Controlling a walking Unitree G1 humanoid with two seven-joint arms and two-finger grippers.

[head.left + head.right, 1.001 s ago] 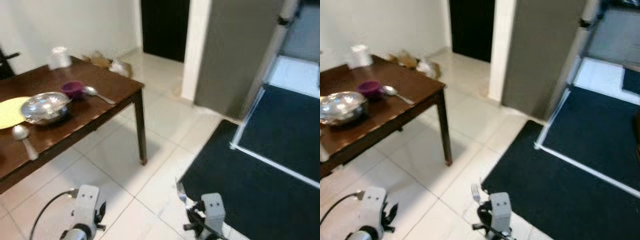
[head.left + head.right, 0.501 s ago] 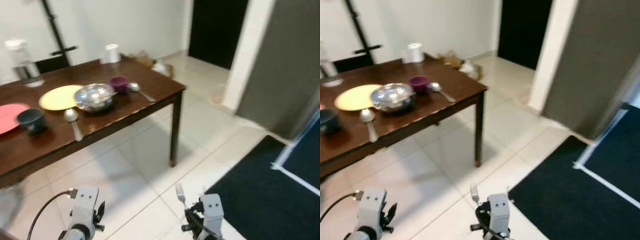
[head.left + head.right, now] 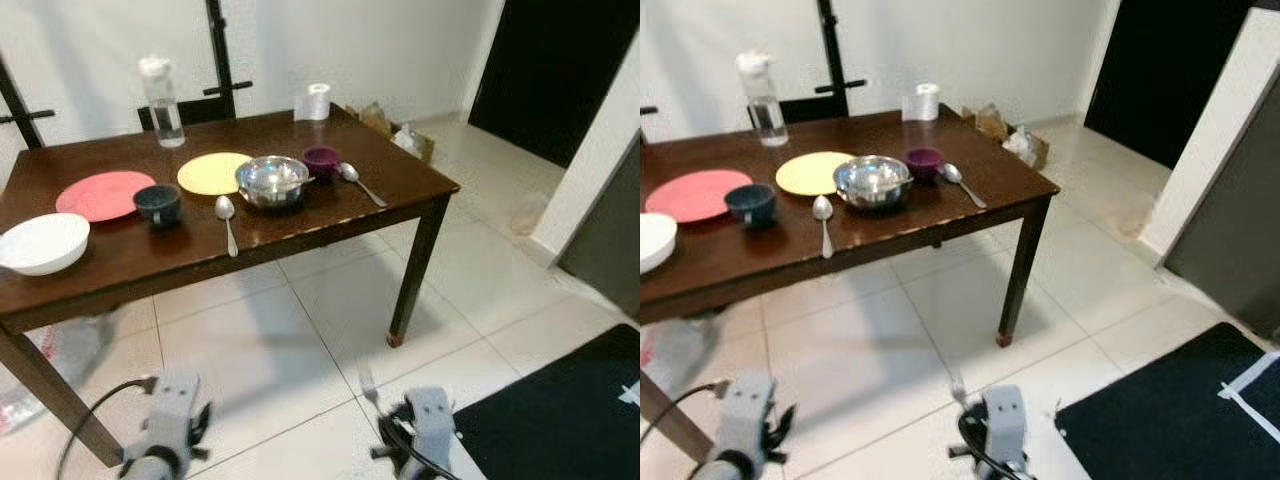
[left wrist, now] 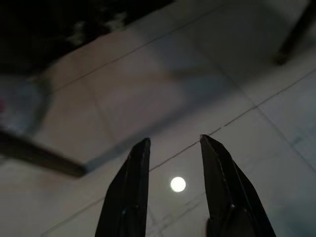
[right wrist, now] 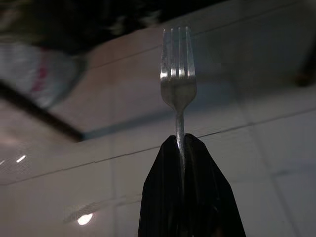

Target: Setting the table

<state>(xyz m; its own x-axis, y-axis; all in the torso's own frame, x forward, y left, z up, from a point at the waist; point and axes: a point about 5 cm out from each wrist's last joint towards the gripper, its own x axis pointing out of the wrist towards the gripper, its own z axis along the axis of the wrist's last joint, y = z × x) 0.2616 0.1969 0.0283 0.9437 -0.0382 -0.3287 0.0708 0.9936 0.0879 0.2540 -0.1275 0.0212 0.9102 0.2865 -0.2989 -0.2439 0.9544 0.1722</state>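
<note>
A dark wooden table (image 3: 380, 210) stands ahead of me. On it are a white bowl (image 3: 42, 242), a red plate (image 3: 105, 194), a dark blue cup (image 3: 158, 203), a yellow plate (image 3: 213, 172), a steel bowl (image 3: 272, 180) and a small purple bowl (image 3: 320, 160). One spoon (image 3: 226, 218) lies in front of the yellow plate, another spoon (image 3: 360, 183) right of the purple bowl. My right gripper (image 5: 180, 142) hangs low over the floor, shut on a silver fork (image 5: 177, 84) with tines pointing up. My left gripper (image 4: 172, 142) is open and empty above the tiles.
A water bottle (image 3: 163, 88) and a paper roll (image 3: 318, 100) stand at the table's far edge. Bags (image 3: 400, 135) lie on the floor by the far corner. A dark mat (image 3: 560, 410) covers the floor on the right. White tiles (image 3: 300, 340) lie between me and the table.
The camera has swung left, so the whole table has come into view and the dark mat has slid off to the right. Both grippers stay as they were, fork still held.
</note>
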